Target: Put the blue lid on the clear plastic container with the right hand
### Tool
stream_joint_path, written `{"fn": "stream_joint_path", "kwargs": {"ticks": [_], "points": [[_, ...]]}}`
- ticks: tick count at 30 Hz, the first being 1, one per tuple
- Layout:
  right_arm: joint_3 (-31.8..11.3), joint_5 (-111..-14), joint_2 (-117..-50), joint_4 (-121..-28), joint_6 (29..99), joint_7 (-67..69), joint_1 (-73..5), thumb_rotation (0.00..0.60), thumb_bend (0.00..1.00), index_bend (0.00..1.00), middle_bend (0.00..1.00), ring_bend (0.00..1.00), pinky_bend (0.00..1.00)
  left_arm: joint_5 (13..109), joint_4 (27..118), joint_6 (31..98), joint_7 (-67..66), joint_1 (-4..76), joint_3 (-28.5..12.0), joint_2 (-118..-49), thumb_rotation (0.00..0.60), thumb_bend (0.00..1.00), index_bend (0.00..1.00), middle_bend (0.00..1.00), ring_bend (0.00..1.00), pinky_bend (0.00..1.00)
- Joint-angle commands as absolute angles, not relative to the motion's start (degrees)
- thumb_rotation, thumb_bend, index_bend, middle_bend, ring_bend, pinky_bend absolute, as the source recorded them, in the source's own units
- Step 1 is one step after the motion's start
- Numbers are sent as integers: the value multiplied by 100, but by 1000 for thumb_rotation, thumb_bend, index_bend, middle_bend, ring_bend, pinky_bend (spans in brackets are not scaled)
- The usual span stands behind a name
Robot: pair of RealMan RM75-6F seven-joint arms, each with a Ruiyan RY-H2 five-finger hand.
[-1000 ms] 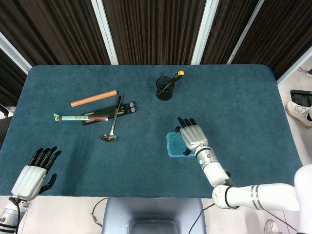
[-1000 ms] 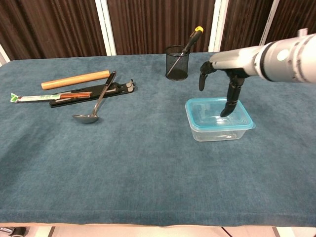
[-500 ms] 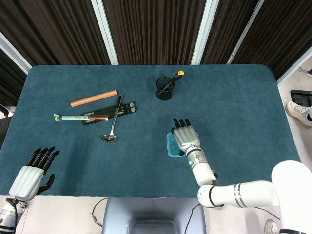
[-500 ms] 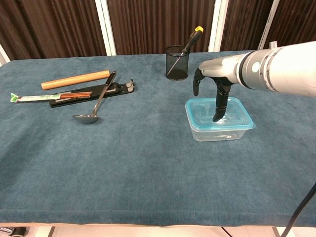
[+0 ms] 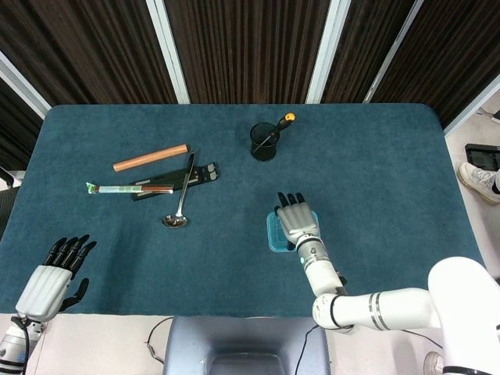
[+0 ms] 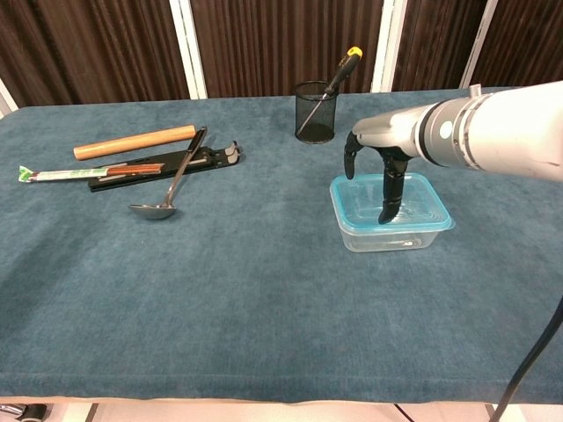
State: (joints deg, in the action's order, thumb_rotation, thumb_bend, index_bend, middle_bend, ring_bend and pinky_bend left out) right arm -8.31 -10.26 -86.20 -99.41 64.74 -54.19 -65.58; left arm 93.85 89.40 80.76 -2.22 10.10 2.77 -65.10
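Observation:
The clear plastic container (image 6: 391, 233) stands on the table right of centre with the blue lid (image 6: 422, 204) lying on top of it. My right hand (image 6: 380, 163) hangs over roughly the lid's middle with fingers pointing down, and one fingertip (image 6: 383, 216) touches the lid. From the head view the right hand (image 5: 298, 221) covers most of the lid (image 5: 273, 233). My left hand (image 5: 55, 275) rests open at the table's near left corner, holding nothing.
A black mesh cup (image 6: 316, 112) with a yellow-handled screwdriver (image 6: 345, 66) stands behind the container. At the far left lie a wooden rod (image 6: 134, 141), a ladle (image 6: 166, 195), a black tray (image 6: 167, 165) and wrapped chopsticks (image 6: 88, 172).
My right hand has barely shifted across the lid and is still roughly over its middle. The left hand stays put.

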Motion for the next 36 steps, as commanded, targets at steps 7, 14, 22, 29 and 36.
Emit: {"fn": "stream_joint_path", "kwargs": {"ticks": [7, 14, 22, 29, 36], "points": [[-819, -1017, -8678, -9842, 6455, -5470, -6551, 600, 211, 419, 83, 0, 24, 9384, 8941, 8072, -223, 1014, 277, -6513, 600, 497, 0, 2, 1, 43], [-816, -1020, -8706, -9796, 6413, -5503, -6550, 600, 211, 418, 83, 0, 24, 9377, 8936, 8073, -215, 1014, 274, -6511, 600, 496, 0, 2, 1, 42], [-803, -991, -8730, -9766, 6393, -5544, -6543, 600, 211, 413, 83, 0, 24, 9390, 8940, 8090, -215, 1009, 279, -6508, 600, 497, 0, 2, 1, 42], [-788, -1000, -8803, -9694, 6386, -5570, -6539, 600, 211, 413, 83, 0, 24, 9379, 8966, 8077, -201, 1024, 266, -6479, 600, 496, 0, 1, 1, 42], [-802, -1010, -8781, -9720, 6382, -5572, -6525, 600, 211, 414, 83, 0, 24, 9410, 8920, 8114, -174, 1003, 285, -6507, 600, 496, 0, 1, 1, 42]]}}
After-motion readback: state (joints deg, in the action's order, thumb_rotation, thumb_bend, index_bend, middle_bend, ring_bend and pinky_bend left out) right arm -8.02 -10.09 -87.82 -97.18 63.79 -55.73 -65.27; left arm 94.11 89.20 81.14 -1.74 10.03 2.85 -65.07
